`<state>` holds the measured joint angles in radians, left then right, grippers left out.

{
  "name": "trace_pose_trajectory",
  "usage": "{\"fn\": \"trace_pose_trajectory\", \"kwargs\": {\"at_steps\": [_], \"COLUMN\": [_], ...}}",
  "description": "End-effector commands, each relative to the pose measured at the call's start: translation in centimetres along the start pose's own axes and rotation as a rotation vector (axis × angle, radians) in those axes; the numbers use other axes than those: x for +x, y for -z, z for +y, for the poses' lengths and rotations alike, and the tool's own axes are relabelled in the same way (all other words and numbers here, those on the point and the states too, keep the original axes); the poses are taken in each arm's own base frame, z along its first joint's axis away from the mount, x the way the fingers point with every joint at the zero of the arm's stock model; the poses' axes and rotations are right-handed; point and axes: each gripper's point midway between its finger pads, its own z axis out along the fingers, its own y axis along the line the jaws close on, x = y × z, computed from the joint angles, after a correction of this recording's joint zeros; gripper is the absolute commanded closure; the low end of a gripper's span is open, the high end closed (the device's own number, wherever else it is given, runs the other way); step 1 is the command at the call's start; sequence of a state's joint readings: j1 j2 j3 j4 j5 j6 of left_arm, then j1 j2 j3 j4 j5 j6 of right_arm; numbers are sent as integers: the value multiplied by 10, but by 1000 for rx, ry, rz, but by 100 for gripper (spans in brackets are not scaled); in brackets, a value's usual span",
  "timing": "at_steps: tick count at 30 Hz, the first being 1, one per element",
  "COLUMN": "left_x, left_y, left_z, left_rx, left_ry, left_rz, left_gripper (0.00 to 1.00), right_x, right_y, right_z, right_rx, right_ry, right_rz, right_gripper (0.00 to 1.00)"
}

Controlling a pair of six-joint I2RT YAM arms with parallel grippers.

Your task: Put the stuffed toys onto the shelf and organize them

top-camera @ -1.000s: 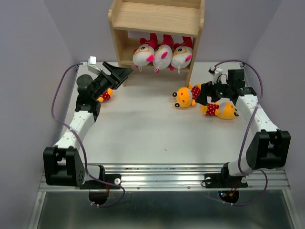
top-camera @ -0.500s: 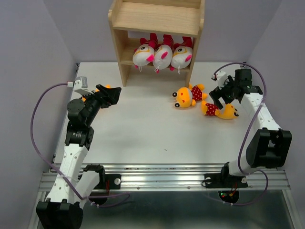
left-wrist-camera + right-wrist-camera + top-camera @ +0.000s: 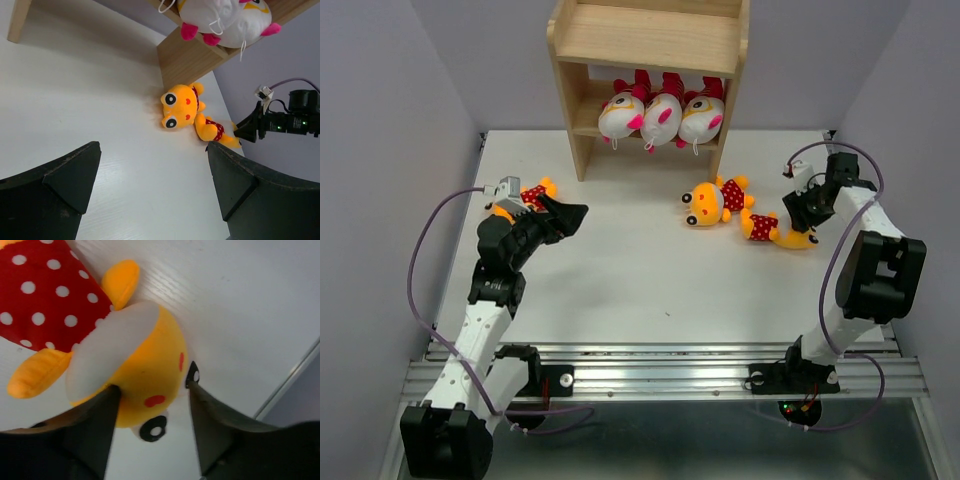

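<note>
The wooden shelf stands at the back with three white-headed stuffed toys lying on its lower board. Two yellow toys in red dotted shirts lie on the table: one at centre right, one further right. My right gripper is down on that second toy; in the right wrist view its gripper has its fingers still apart, closing at the yellow head. A third yellow toy lies at the left, behind my left gripper, which hangs open and empty.
The white table is walled by grey panels on both sides. The shelf's side post rises near the centre yellow toy. A purple cable loops beside the right arm.
My right gripper has swung right and down onto the far-right yellow toy's head and narrowed around it. The left arm has pulled back from the shelf, uncovering the left yellow toy.
</note>
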<state>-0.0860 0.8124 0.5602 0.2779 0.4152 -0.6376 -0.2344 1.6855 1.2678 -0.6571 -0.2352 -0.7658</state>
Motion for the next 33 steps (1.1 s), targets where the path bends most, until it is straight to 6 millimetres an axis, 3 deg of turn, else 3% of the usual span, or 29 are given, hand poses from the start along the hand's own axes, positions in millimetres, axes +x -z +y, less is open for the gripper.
{"fn": "trace_pose_trajectory", "kwargs": {"at_steps": [1,2,5,6,8,10,11,15,22,24,33], "left_x": [0,3,19,23,39,49,63,74,112,115,156], "left_y": [0,-1,-7,-9,-17,-23,-28,-44,-74,-75,-86], "left_z": [-25,-28,-40,-45,-60,-70,-77,-105,-140,-156,-178], "left_rx": [106,117,148,160,197,217,235,318,375,437,494], "left_ry": [-3,5,14,12,18,33,44,96,183,214,294], "left_rz": [1,4,49,58,99,121,160,168,300,309,449], "left_gripper": [1,2,2,1,1,1,1,2,2,2,3], "right_x": [-8,-8,-7,-12,-16,-30,-33,-49,-59,-67,-101], "right_y": [-16,-14,-6,7,20,49,56,91,109,113,135], "right_z": [18,23,33,33,39,45,57,92,155,162,193], "right_rx": [-93,-116,-149,-133,-134,-102,-138,-238,-455,-440,-469], "right_ry": [-63,-56,13,51,158,257,325,432,413,438,420], "right_rz": [-48,-57,-77,-104,-155,-247,-298,-447,-571,-603,-700], "right_gripper": [56,75,92,99,99,99,99,99,99,99,98]}}
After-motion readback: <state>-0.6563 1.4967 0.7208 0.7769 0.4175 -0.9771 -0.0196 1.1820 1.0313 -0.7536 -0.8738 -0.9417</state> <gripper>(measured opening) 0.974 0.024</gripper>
